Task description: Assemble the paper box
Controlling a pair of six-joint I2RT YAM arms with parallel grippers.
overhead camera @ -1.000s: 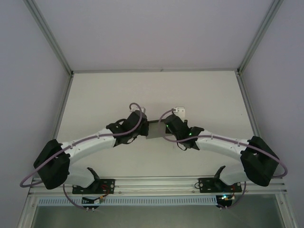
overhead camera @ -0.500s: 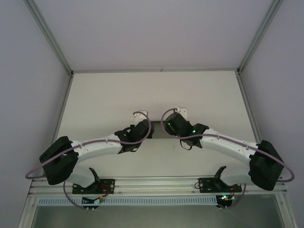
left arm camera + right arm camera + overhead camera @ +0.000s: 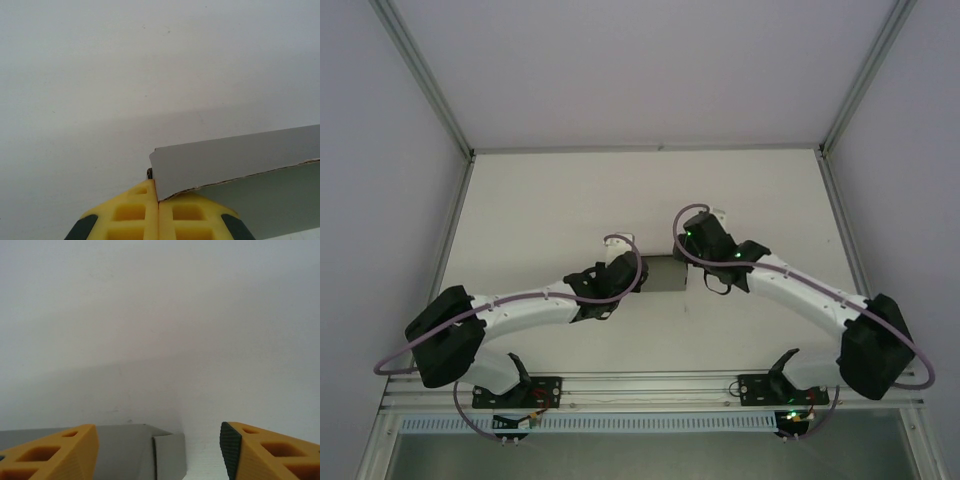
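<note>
The paper box is a grey cardboard piece lying mid-table between the two arms. My left gripper is at its left end. In the left wrist view the yellow fingers are shut on the corner of an upright grey wall of the paper box, my left gripper pinching its torn-looking lower edge. My right gripper hovers by the far right corner. In the right wrist view it stands open, holding nothing, with the paper box and a folded flap low between its fingers.
The white table stretches bare beyond the box toward the back wall. Aluminium frame posts run along both sides, and the arm bases sit on the near rail.
My right gripper has let go of the box, opened, and drawn back toward the far right. My left gripper, still shut on the box, stayed almost in place.
</note>
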